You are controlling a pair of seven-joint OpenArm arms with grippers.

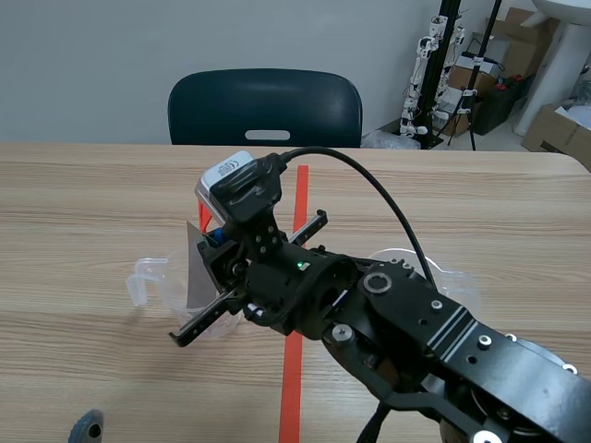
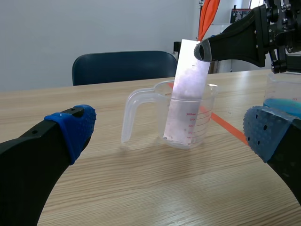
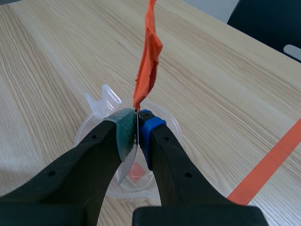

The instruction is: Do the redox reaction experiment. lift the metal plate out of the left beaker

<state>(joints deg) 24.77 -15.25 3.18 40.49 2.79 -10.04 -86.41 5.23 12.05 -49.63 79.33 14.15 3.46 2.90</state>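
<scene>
The metal plate (image 2: 188, 89) pinched in my right gripper (image 3: 137, 134) is thin, dull grey sheet, matt, with a chalky, mottled bloom over its face. My pads (image 3: 149, 127) are soft dotted rubber, one blue and one grey-green, set in matt black plastic. The beaker (image 2: 208, 113) is clear, glossy plastic with red printed marks. The table (image 1: 92, 194) is pale wood grain, smooth and satin. The chair (image 1: 265, 106) at the scene view's upper middle looks like dark matt plastic.
</scene>
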